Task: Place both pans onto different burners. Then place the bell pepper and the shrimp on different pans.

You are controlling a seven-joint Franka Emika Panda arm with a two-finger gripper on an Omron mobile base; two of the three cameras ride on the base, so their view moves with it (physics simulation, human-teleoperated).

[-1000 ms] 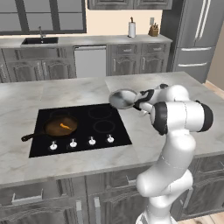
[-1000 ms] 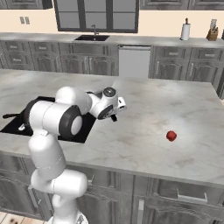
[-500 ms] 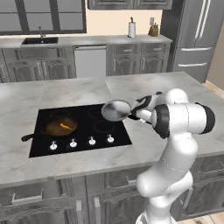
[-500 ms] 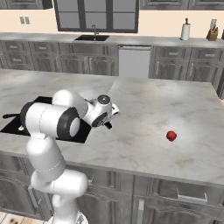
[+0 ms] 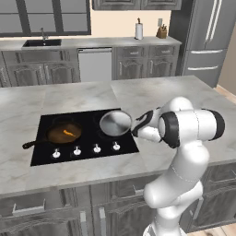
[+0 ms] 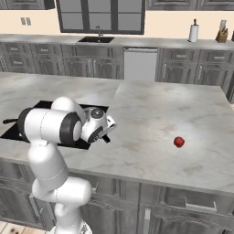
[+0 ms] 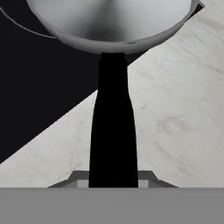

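The steel pan [image 5: 115, 122] hangs tilted over the right side of the black cooktop [image 5: 46, 154]; I cannot tell whether it touches the glass. My gripper [image 5: 137, 128] is shut on its black handle [image 7: 113, 127], with the pan's bowl [image 7: 113, 22] just ahead and a burner ring [image 7: 26, 28] beneath it. The cast-iron skillet [image 5: 64, 133] sits on the left burner with the small orange shrimp [image 5: 68, 132] inside. In the right base view my gripper [image 6: 105, 133] is at the cooktop's right edge, and the red bell pepper [image 6: 178, 142] lies on the marble far to its right.
White knobs [image 5: 76, 150] line the cooktop's front. The island's marble top [image 6: 151, 109] stretches wide to the right of the cooktop. Behind it run a back counter with a sink [image 5: 41, 43], a paper towel roll [image 5: 138, 31], a knife block [image 5: 162, 32] and a fridge [image 5: 207, 41].
The gripper has carried the steel pan left and down, from above the marble beside the cooktop to low over the cooktop's right burners. The skillet, shrimp and bell pepper have stayed put.
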